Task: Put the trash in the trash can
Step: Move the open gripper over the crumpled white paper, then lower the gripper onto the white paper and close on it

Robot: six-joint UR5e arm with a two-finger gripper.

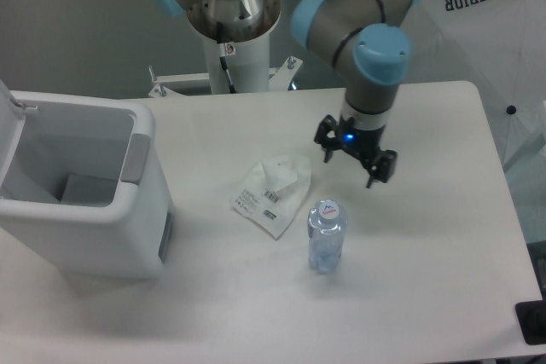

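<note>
White packet (270, 193) showing black print; clear bottle (326, 236) wearing a white cap; white bin (81, 185) showing grey inside; black gripper (353, 158) glowing blue; white table (426, 245).
</note>
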